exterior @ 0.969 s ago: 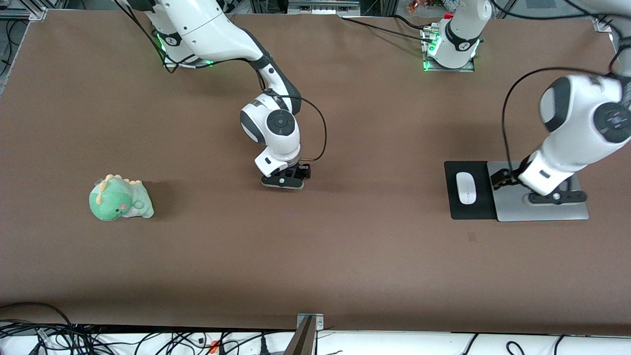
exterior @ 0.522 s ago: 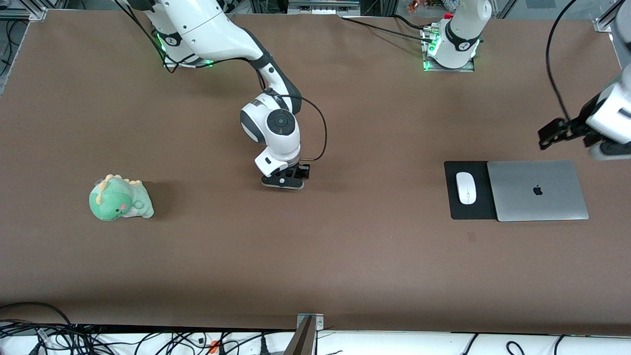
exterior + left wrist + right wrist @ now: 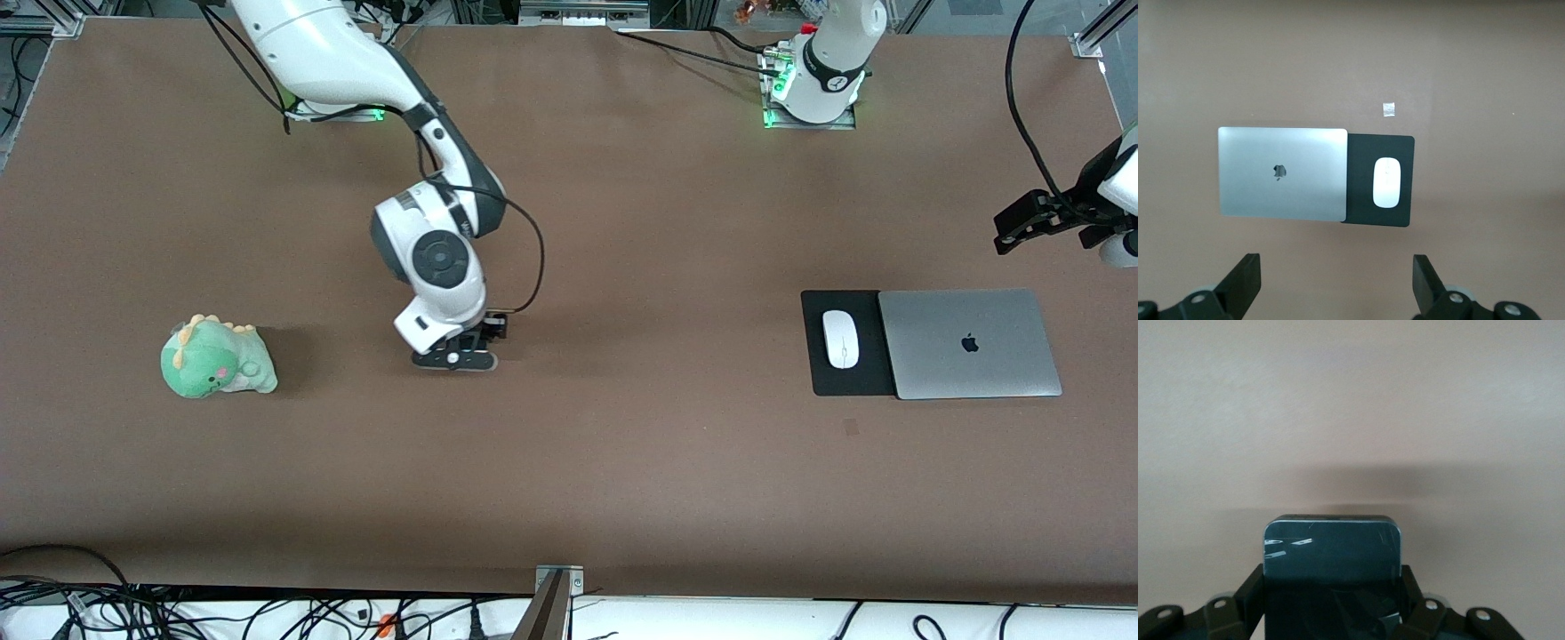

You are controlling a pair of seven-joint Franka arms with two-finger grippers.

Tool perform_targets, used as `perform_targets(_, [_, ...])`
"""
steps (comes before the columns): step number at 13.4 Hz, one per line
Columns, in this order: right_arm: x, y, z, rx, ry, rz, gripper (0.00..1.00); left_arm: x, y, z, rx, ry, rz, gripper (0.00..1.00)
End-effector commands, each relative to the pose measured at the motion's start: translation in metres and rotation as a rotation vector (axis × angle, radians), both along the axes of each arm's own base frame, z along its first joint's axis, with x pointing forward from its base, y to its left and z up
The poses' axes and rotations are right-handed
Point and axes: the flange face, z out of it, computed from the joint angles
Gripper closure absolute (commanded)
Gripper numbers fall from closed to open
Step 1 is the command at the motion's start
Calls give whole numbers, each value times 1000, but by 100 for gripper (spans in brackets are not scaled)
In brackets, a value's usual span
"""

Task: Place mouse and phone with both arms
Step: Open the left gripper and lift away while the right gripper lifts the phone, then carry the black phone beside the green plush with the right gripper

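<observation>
Moved: both arms have shifted since the earlier frames; the right gripper [image 3: 455, 358] has gone toward the dinosaur toy's end of the table, and the left gripper [image 3: 1058, 222] has lifted off the laptop and out to the table's edge.
Right gripper: low over bare table, between the toy [image 3: 216, 359] and the table's middle, fingers [image 3: 1251, 593] clamped on the phone's sides.
Phone: [image 3: 1331, 570] held in the right gripper, screen facing the wrist camera; it looks just above the table, though contact cannot be told.
Left gripper: up in the air over the table edge at the left arm's end, fingers [image 3: 1243, 283] spread wide, holding nothing.
Mouse: [image 3: 840, 338] lying on the black pad [image 3: 822, 378], untouched.
Pad: flat on the table, touching the laptop's edge on the side toward the right arm.
Laptop: [image 3: 969, 342] closed, silver, logo up.
Tape: a small pale square [image 3: 1389, 109] on the table near the pad.
</observation>
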Motion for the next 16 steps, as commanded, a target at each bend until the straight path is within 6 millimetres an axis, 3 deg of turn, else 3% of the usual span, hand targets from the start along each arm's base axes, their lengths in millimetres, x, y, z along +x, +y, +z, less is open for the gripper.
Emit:
perform_targets(1, [8, -53, 15, 21, 26, 30, 100, 1, 3, 3, -44, 36, -1, 0])
perform_targets(3, [15, -110, 14, 37, 3, 30, 100, 1, 3, 3, -43, 33, 66, 0])
perform_targets(6, [-2, -186, -13, 67, -70, 65, 100, 1, 2, 4, -47, 29, 71, 0])
perform_targets(8, [-18, -208, -33, 75, -102, 78, 100, 2, 1, 4, -93, 24, 74, 0])
perform_targets(11, [-35, -263, -59, 73, -164, 133, 100, 3, 4, 2, -84, 28, 75, 0])
perform_targets(15, [-37, -276, -69, 69, -160, 142, 100, 4, 4, 1, -83, 28, 75, 0])
perform_targets(16, [-35, -278, -70, 68, -162, 139, 45, 4, 3, 1, -84, 26, 77, 0])
